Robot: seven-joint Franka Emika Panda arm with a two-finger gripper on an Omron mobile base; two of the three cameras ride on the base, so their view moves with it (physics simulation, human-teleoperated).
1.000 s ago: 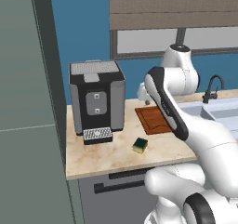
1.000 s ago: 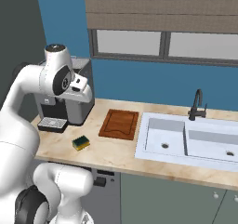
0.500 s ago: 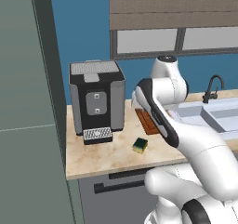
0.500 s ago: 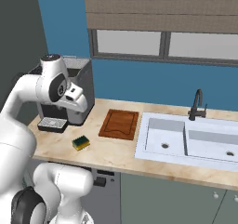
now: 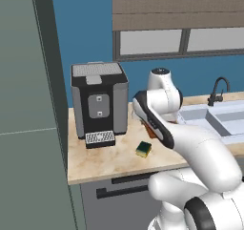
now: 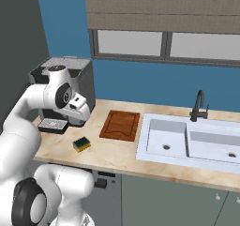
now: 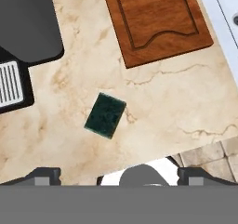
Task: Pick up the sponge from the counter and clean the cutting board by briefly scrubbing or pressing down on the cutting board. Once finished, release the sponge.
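The sponge (image 7: 105, 115) is lying green side up on the counter (image 7: 162, 102), near the board (image 7: 155, 21). The gripper (image 7: 118, 174) is hovering above, jaws wide apart. Looking light and squashy, it is best pinched across its short yellow sides

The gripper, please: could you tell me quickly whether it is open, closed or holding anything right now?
Gripper: open, holding nothing, above the sponge lying on the counter.
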